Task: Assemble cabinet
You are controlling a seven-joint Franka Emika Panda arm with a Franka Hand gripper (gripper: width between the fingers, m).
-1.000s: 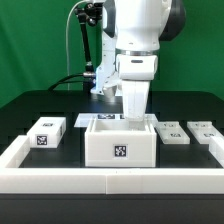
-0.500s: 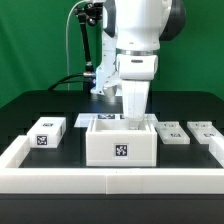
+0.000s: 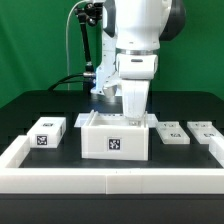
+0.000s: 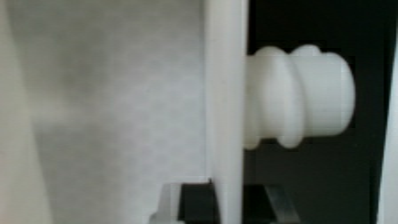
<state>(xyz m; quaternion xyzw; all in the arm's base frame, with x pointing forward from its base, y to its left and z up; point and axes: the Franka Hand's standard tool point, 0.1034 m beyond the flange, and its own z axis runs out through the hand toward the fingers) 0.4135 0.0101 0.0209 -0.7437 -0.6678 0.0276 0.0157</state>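
Note:
The white cabinet body (image 3: 115,140), an open-topped box with a tag marker on its front, sits in the middle near the front rim. My gripper (image 3: 134,116) reaches down into its top at the back. In the wrist view my gripper (image 4: 228,202) is shut on a thin white wall of the body (image 4: 226,90), with a dark finger (image 4: 187,205) on each side. A white ribbed rounded part (image 4: 302,95) shows beside that wall. A small white tagged block (image 3: 46,133) lies to the exterior view's left, and two flat tagged panels (image 3: 176,134) (image 3: 205,132) lie to the right.
A low white rim (image 3: 110,180) edges the table's front and sides. The marker board (image 3: 84,120) lies just behind the cabinet body, mostly hidden by it. Cables and a stand (image 3: 85,50) are at the back.
The cabinet body has shifted a little toward the exterior view's left and slightly upward in the picture, held by my gripper. The block and panels have not moved.

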